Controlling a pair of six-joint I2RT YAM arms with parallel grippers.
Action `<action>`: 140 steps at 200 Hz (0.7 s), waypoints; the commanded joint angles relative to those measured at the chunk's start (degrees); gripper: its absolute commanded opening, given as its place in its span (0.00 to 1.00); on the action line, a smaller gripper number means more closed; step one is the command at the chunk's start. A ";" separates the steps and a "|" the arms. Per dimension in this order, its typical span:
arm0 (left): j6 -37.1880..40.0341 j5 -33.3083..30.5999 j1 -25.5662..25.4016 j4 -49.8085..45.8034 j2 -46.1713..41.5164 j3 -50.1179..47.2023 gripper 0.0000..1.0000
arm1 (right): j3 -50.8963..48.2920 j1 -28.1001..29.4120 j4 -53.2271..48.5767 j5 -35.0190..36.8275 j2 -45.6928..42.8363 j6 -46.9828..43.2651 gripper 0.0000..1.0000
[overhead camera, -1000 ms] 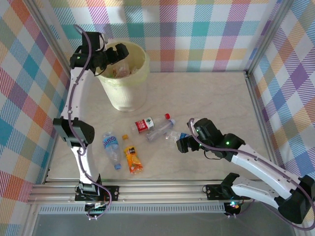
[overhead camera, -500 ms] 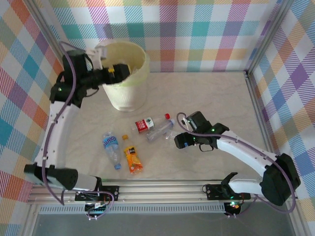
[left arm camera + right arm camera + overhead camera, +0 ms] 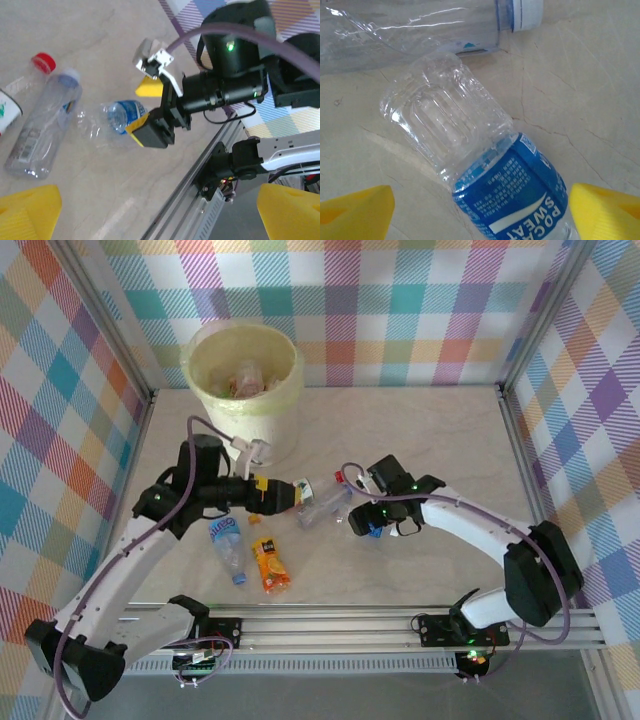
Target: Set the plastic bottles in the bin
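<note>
Where my right gripper point(image 3: 480, 215) sits low over the table point(image 3: 430, 430), its jaws stand apart and straddle the Pocari Sweat bottle point(image 3: 485, 165), which lies on its side. Of the two yellow fingertips point(image 3: 355, 210), one stands clear of the plastic. The other lies just beside the blue label, and contact there cannot be determined. Nothing is clamped. A clear bottle point(image 3: 420, 30) with a white cap lies on its side just beyond the Pocari Sweat bottle.

My left gripper point(image 3: 155, 215) has its jaws fully spread, with nothing between them. It hangs above the table just beside the red-labelled bottle point(image 3: 300, 488), which lies next to the clear bottle. Nearer my bases, a blue-labelled bottle point(image 3: 228, 538) and an orange bottle point(image 3: 268, 565) lie side by side, close but apart. The bin point(image 3: 283, 410) stands upright at the far left of the table, well apart from the Pocari Sweat bottle, with a heap of bottles point(image 3: 245, 380) inside it.
</note>
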 commanded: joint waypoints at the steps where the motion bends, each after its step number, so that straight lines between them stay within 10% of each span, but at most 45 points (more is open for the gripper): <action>1: -2.72 -0.16 -1.29 5.06 -2.31 -2.95 1.00 | 2.08 -0.06 -1.18 -1.95 2.05 -2.21 0.87; 140: -6.67 -2.35 -3.46 8.65 -5.20 -9.69 1.00 | -0.84 10.16 -4.90 3.30 5.35 3.97 0.82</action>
